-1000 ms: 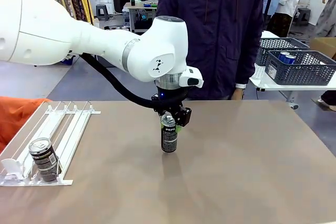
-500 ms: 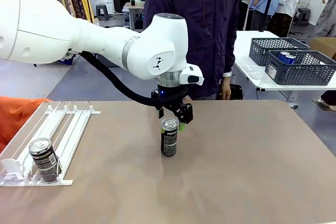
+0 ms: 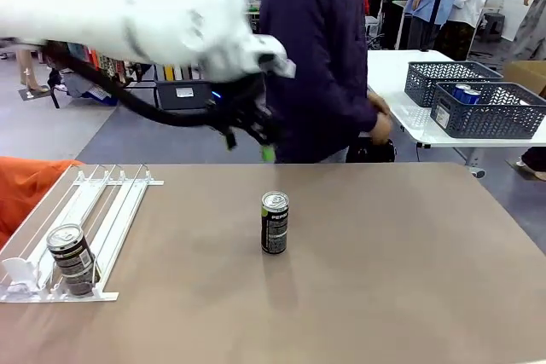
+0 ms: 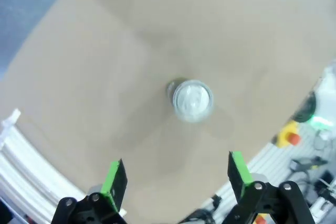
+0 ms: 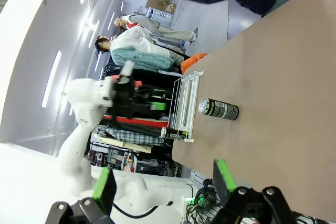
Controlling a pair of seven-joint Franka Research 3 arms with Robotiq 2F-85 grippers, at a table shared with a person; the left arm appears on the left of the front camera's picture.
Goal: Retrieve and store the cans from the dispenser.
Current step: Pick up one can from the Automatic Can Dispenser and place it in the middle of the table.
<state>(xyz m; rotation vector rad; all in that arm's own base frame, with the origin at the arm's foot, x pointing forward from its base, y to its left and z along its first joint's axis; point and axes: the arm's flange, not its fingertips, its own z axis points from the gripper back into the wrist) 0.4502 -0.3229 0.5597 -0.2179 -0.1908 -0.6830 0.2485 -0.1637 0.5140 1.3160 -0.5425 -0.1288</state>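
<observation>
The table (image 3: pixel 409 279) is bare across most of its top. The left arm (image 3: pixel 128 19) hangs blurred above the far edge, well clear of the surface. A person (image 3: pixel 316 57) stands at the far side, turned toward the side table on the right, where two dark baskets (image 3: pixel 490 112) sit, one with blue cans in it. The white wire rack (image 3: pixel 102 202) lies along the table's left edge and slopes down toward the near left corner.

The left gripper (image 4: pixel 176 177) looks straight down from high up. Its jaws are spread wide with nothing between them. The right gripper (image 5: pixel 164 182) is also released and empty, held off the right side of the table.

One dark can (image 3: pixel 275 223) stands upright and alone near the middle of the table, apart from both grippers. A second can (image 3: pixel 72 259) of the same dark kind rests at the low end of the rack, against the white stops by the near left corner.

The step in hand looks like the gap between cans: one set out on the table, the left arm free again. The next move probably calls for that arm to swing to the near left corner, come down over the second can with its jaws either side, and close squarely on the body before lifting it clear of the rails.
</observation>
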